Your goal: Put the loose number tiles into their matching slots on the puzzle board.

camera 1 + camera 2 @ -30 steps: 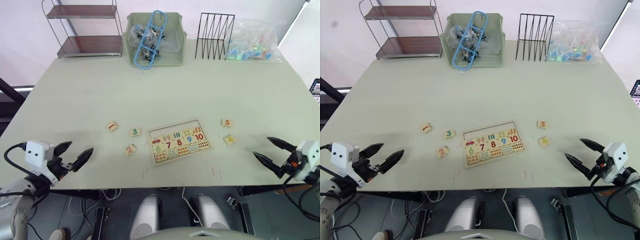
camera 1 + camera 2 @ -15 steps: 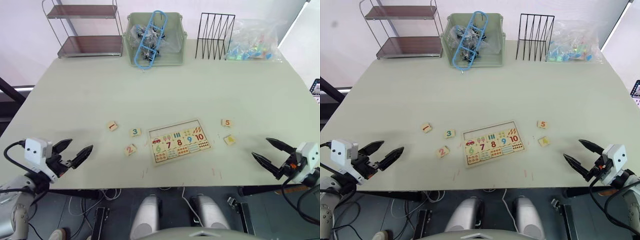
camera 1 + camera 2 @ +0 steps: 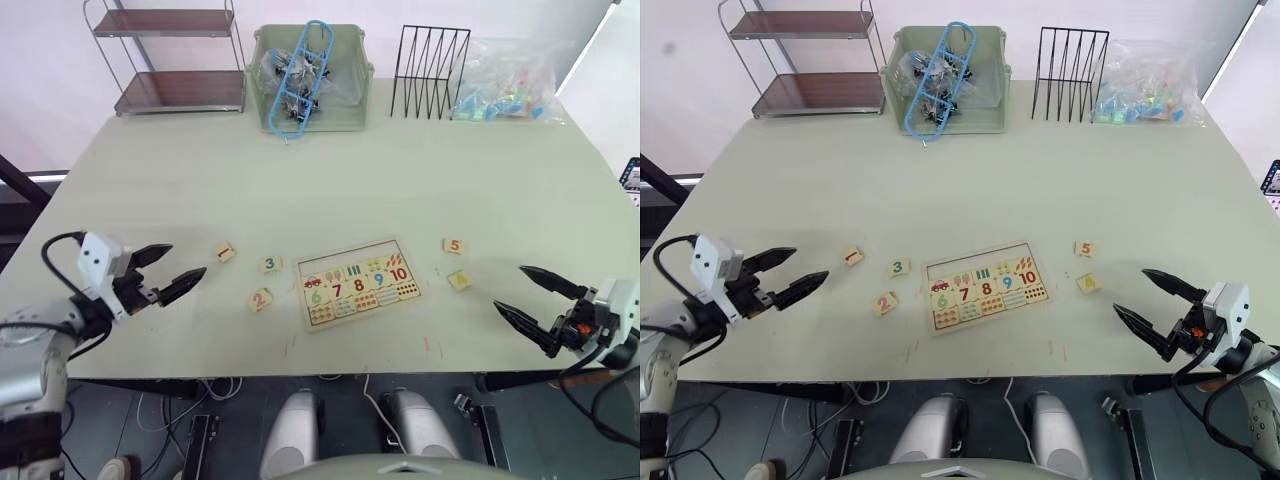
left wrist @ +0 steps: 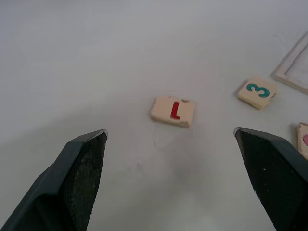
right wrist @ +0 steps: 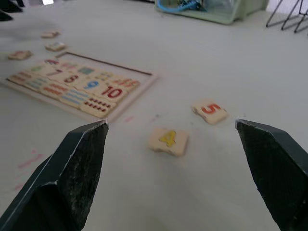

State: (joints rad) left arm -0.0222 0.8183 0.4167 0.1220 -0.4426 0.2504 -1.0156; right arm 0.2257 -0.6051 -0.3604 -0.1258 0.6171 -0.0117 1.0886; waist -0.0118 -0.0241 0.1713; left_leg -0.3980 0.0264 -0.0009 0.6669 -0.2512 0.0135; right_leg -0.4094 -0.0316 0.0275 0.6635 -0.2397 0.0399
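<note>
Left eye view shows the puzzle board (image 3: pixel 358 283) near the front edge of the table (image 3: pixel 400 180), its long axis running left-right and slightly skewed, top row of slots empty. All five tiles lie loose: 1 (image 3: pixel 224 252), 3 (image 3: pixel 269 264), 2 (image 3: pixel 260 298) left of it, 5 (image 3: pixel 454 245) and 4 (image 3: pixel 459 280) right, so nothing seems placed yet. The left gripper (image 3: pixel 168 272) gapes wide, aimed at tile 1, and the right gripper (image 3: pixel 530 298) is also spread and empty, facing tile 4

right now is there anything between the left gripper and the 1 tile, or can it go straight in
Nothing visible stands in the way. The left gripper is open, and only bare table lies between its fingers and the red 1 tile. The green 3 tile and orange 2 tile sit farther on, beyond it.
</note>
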